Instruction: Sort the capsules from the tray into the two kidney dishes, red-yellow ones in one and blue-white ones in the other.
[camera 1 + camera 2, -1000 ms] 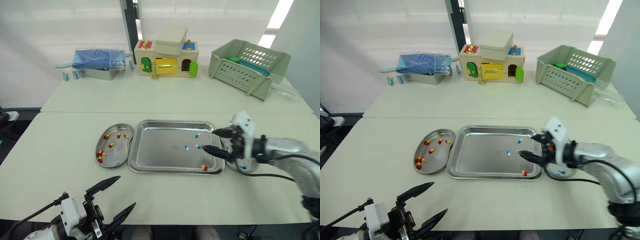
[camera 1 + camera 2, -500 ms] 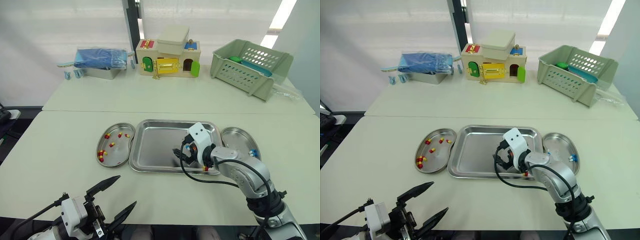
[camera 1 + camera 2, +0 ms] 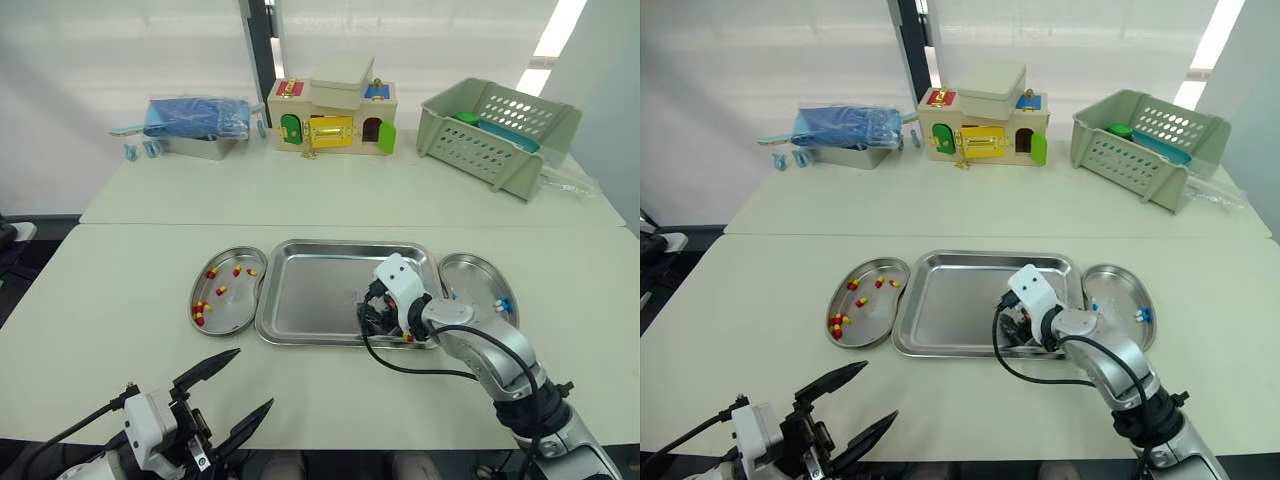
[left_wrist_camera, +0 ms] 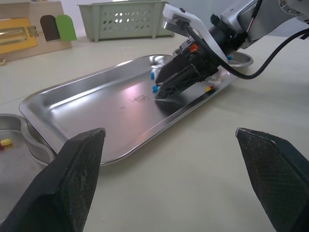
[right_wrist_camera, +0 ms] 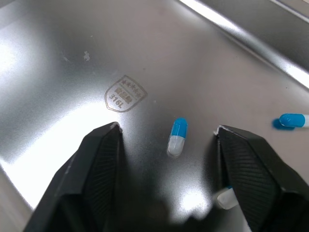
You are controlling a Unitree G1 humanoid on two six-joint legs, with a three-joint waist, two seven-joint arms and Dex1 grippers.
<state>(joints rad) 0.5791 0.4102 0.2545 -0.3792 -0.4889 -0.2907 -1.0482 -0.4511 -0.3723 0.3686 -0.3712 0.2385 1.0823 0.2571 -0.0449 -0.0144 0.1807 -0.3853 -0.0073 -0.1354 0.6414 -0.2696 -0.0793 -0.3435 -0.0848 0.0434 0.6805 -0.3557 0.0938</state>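
The steel tray (image 3: 300, 300) lies mid-table between two kidney dishes. Several red-yellow capsules sit in the left dish (image 3: 243, 297), and blue-white ones (image 3: 500, 303) lie in the right dish (image 3: 470, 285). My right gripper (image 5: 166, 130) is low over the tray floor, open, with its fingers either side of a blue-white capsule (image 5: 177, 137). A second blue-white capsule (image 5: 292, 119) lies beside it. A red-yellow capsule (image 4: 210, 88) rests near the tray's front rim. My left gripper (image 3: 254, 380) hangs open and holds nothing at the table's near edge.
At the back of the table stand a blue bundle on a metal box (image 3: 198, 125), a toy house with coloured doors (image 3: 335, 115) and a green basket (image 3: 500, 130). Bare tabletop surrounds the tray and dishes.
My right gripper moved from the tray's right edge by the right dish to the tray's middle and came down around a blue-white capsule. The left arm stayed put.
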